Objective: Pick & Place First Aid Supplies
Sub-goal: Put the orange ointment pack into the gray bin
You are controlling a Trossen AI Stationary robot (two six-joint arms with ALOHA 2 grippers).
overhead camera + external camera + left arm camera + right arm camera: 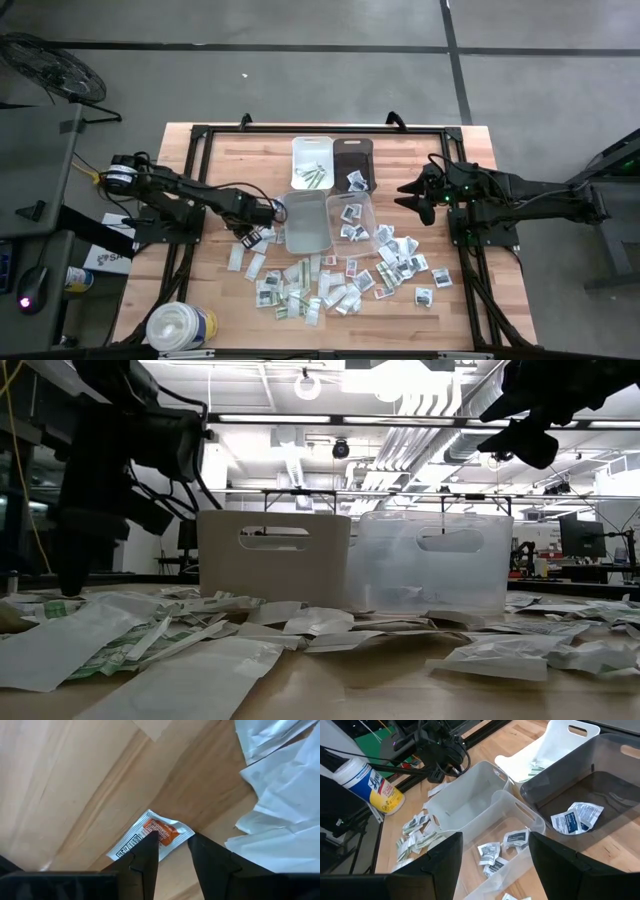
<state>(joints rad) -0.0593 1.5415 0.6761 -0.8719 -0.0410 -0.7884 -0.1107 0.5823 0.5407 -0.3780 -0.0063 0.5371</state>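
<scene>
With my left gripper [172, 851] down low, fingers closing and holding nothing, over the orange-printed packet [152, 836] just beside the clear bin [306, 222], I judge I should stay straddling its near edge, then pinch, while my right gripper [418, 196] waits spread beyond that bin.

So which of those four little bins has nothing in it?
The frosted bin, nearest the left gripper, looks bare inside; the white bin, dark bin and clear bin each hold packets.
</scene>
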